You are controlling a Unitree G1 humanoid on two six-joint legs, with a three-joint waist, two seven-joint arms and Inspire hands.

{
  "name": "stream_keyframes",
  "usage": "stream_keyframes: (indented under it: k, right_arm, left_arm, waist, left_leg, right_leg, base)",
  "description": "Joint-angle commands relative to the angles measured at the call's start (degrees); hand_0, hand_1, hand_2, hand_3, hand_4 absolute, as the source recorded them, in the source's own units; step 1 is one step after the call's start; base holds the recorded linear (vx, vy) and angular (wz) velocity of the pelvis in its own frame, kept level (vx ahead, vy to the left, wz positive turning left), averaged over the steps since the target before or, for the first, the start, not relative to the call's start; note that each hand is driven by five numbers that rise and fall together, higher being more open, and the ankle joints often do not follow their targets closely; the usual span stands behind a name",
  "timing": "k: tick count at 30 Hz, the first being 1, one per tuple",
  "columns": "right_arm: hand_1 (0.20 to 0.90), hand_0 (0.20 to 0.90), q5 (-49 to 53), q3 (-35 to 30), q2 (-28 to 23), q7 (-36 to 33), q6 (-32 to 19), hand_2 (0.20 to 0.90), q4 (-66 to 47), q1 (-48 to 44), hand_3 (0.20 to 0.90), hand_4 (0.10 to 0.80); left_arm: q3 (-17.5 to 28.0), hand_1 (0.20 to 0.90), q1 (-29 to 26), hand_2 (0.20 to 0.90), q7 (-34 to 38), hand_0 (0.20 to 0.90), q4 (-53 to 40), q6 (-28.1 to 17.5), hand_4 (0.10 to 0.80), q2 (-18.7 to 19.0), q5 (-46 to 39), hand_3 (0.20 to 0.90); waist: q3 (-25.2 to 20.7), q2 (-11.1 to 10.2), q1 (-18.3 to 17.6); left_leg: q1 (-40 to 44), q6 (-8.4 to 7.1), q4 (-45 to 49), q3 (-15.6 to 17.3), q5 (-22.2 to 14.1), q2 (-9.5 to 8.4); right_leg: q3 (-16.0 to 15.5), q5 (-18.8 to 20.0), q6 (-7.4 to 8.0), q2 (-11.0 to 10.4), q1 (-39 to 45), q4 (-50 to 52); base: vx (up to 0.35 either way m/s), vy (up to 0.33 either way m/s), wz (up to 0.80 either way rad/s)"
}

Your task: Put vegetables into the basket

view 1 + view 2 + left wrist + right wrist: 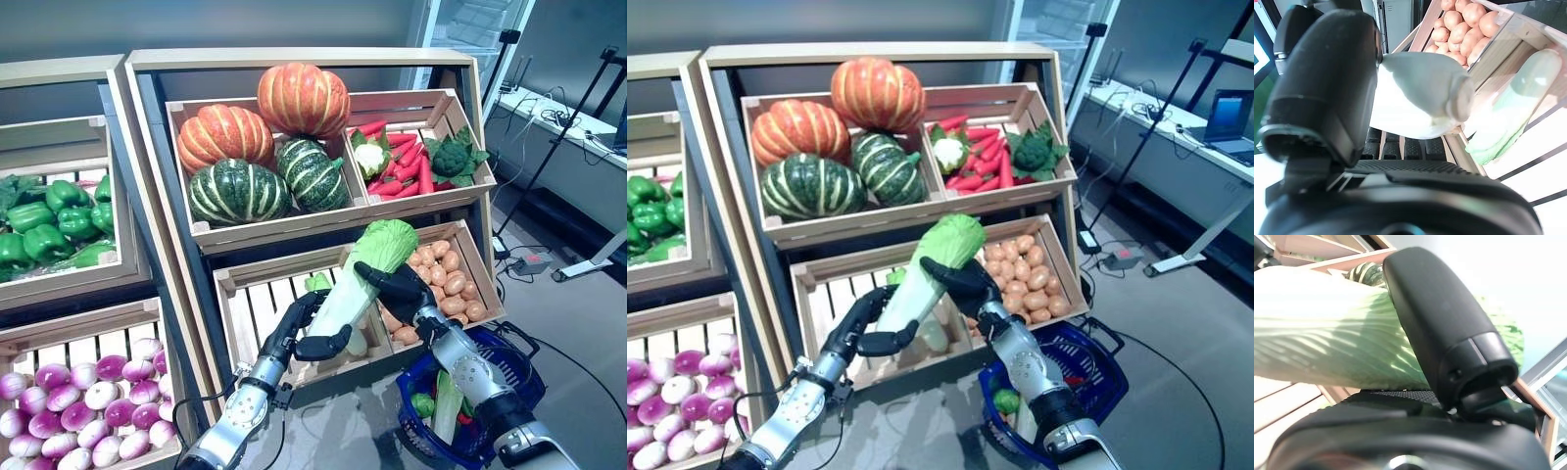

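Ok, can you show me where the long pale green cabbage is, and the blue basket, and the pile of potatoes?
long pale green napa cabbage (345,294): left eye view, on its white stalk between the two hands.
blue plastic basket (513,387): left eye view, on its far rim.
pile of brown potatoes (1019,275): right eye view, middle of the heap.

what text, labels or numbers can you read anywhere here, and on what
None: no readable text in any view.
Pale wooden crates: no labels or price tags.
Dark blue plastic basket: no print visible.
Long pale green napa cabbage, held by left hand and right hand: no sticker.
Open laptop: too small to read.
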Motion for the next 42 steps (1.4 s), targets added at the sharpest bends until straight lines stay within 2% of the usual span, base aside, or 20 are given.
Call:
stream_keyframes:
  k: [1,5,6,7,29,30,31,35,42]
  right_arm:
    - [0.9,0.9,5.99,-3.29,0.44,5.32,-1.87,0.9,1.77,-13.03,0.9,0.8]
    - [0.9,0.9,5.84,-2.75,0.01,5.57,-1.45,0.9,3.7,-14.77,0.9,0.8]
    - [0.839,0.839,6.27,-2.51,0.04,6.77,-1.61,0.839,3.94,-14.8,0.839,0.759]
    - [0.3,0.3,6.53,-2.42,0.05,7.28,-2.11,0.3,4.07,-14.81,0.3,0.4]
    - [0.3,0.3,7.28,-2.99,-1.16,6.54,-5.36,0.3,6.33,-14.44,0.3,0.4]
    - [0.3,0.3,7.25,-3.03,-1.28,6.54,-5.31,0.3,6.47,-14.43,0.3,0.4]
    - [0.3,0.3,6.94,-3.04,-1.24,6.38,-5.47,0.3,6.4,-14.29,0.3,0.4]
    - [0.3,0.3,4.88,-3.73,-2.12,6.51,-5.82,0.3,6.72,-13.93,0.3,0.4]
    - [0.3,0.3,5.41,-7.96,-5.73,5.73,-5.68,0.3,8.2,-9.09,0.3,0.4]
  left_arm:
    - [-6.96,0.3,-9.74,0.3,-4.74,0.3,-6.97,-11.54,0.4,0.56,3.24,0.3]
    - [-8.24,0.3,-10.56,0.3,-4.81,0.3,-7.68,-12.05,0.4,1.1,3.86,0.3]
    - [-8.4,0.3,-10.71,0.3,-4.76,0.3,-7.82,-11.97,0.4,1.27,3.34,0.3]
    - [-8.38,0.3,-10.82,0.3,-4.82,0.3,-7.86,-11.95,0.4,1.36,3.05,0.3]
    - [-6.51,0.3,-10.74,0.3,-2.89,0.3,-8.86,-9.54,0.4,1.44,0.2,0.3]
    - [-6.47,0.444,-10.71,0.444,-2.51,0.444,-8.48,-9.33,0.496,1.32,-0.35,0.444]
    - [-6.22,0.9,-10.51,0.9,-2.05,0.9,-8.25,-8.98,0.8,1.15,-0.87,0.9]
    - [-4.3,0.9,-9.69,0.9,-1.34,0.9,-6.3,-8.36,0.8,0.54,-3.92,0.9]
    - [0.49,0.9,-6.45,0.9,1.9,0.9,-3.24,-7.02,0.8,0.28,-1.54,0.9]
  waist:
    - [-2.88,-1.47,0.97]
    - [-3.04,-1.47,0.94]
    - [-3.05,-1.42,0.94]
    - [-3.04,-1.38,0.95]
    - [-2.7,-1.24,0.69]
    - [-2.73,-1.27,0.6]
    - [-2.76,-1.3,0.55]
    - [-2.65,-1.42,0.25]
    - [-2.56,-1.62,-0.63]
  left_leg:
    - [0.06,1.54,0.1,2.04,-6.04,-2.73]
    - [0.05,1.43,0.1,1.74,-6.04,-2.73]
    - [0.03,1.41,0.1,1.74,-6.04,-2.7]
    - [0.01,1.41,0.1,1.74,-6.03,-2.68]
    - [-0.84,1.11,0.1,1.72,-5.69,-2.38]
    - [-0.82,1.07,0.1,1.85,-5.71,-2.31]
    - [-0.84,1.04,0.1,1.99,-5.67,-2.25]
    - [-0.83,0.99,0.1,2.62,-5.67,-2.04]
    - [-0.71,0.95,0.1,3.9,-5.5,-1.39]
  right_leg:
    - [-1.58,-3.58,-0.36,-1.12,3.07,0.11]
    - [-1.48,-3.61,-0.32,-1.19,3.04,0.11]
    - [-1.45,-3.6,-0.31,-1.2,3.01,0.11]
    - [-1.47,-3.6,-0.3,-1.22,3.0,0.11]
    - [-1.14,-3.33,-0.29,-1.36,2.11,0.11]
    - [-1.08,-3.31,-0.26,-1.35,2.09,0.11]
    - [-0.97,-3.29,-0.3,-1.31,2.03,0.11]
    - [-0.62,-3.18,-0.31,-1.15,1.8,0.11]
    - [0.14,-2.83,-0.34,-0.9,1.37,0.11]
  base:
    - [0.0,0.0,0.0]
    - [0.0,0.0,0.0]
    - [0.0,0.0,0.0]
    - [0.0,0.0,0.0]
    - [-0.005,-0.002,0.02]
    - [0.0,0.0,0.0]
    - [0.0,0.0,0.0]
    - [0.0,0.0,0.0]
    - [-0.009,-0.005,-0.06]
